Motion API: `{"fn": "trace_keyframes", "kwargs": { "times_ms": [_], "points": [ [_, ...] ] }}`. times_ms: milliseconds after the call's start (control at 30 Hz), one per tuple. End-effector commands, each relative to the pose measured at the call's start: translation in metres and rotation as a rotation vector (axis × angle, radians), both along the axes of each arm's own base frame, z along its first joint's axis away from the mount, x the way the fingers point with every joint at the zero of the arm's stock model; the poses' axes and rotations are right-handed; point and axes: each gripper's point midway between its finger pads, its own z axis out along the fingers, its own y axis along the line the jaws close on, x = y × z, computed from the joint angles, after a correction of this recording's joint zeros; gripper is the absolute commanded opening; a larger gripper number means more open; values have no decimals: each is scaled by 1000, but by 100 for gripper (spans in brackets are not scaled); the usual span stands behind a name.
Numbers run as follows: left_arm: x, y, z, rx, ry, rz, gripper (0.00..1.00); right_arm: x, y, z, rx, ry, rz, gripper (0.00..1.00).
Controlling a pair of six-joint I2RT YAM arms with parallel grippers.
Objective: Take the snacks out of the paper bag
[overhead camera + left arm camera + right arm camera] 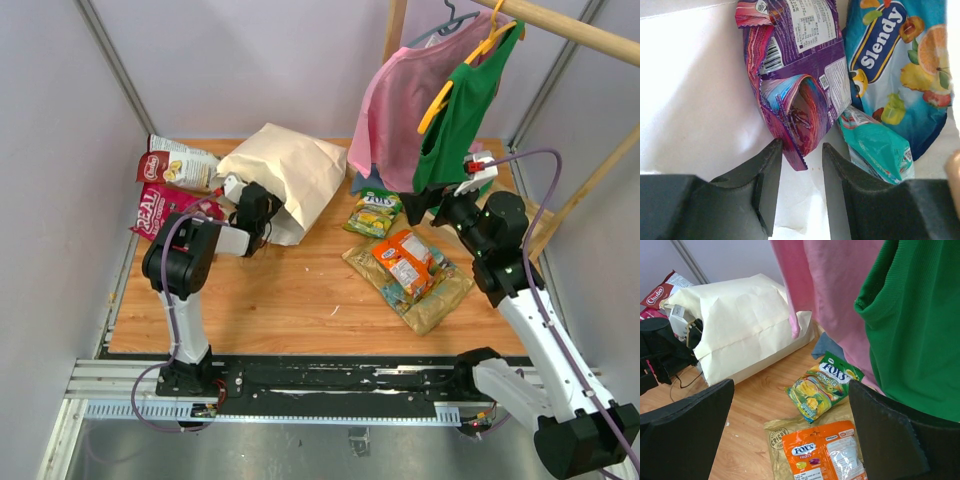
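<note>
The paper bag (290,170) lies on its side at the back middle, also in the right wrist view (745,325). My left gripper (256,212) reaches into its mouth. Inside, its jaws (801,147) stand open, with the corner of a purple packet (795,75) just ahead of the left fingertip, ungripped. A blue Slendy packet (900,65) and a teal packet (880,147) lie beside it. My right gripper (428,205) is open wide and empty (790,384) above a green packet (375,212), an orange packet (405,260) and a flat tan packet (430,300).
A red-white packet (180,165) and a magenta packet (160,210) lie at the left wall. A pink shirt (400,110) and a green shirt (460,110) hang from a wooden rail over the right back, close to my right arm.
</note>
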Motion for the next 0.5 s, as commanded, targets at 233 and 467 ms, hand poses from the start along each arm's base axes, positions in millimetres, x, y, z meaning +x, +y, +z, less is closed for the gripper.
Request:
{"fn": "trace_keyframes", "kwargs": {
  "times_ms": [233, 467],
  "points": [
    [-46, 2, 15, 4, -20, -94, 52, -1, -6, 9, 7, -35, -13, 98],
    [-113, 15, 28, 18, -23, -151, 80, 3, 1, 4, 28, -19, 15, 98]
  ]
}}
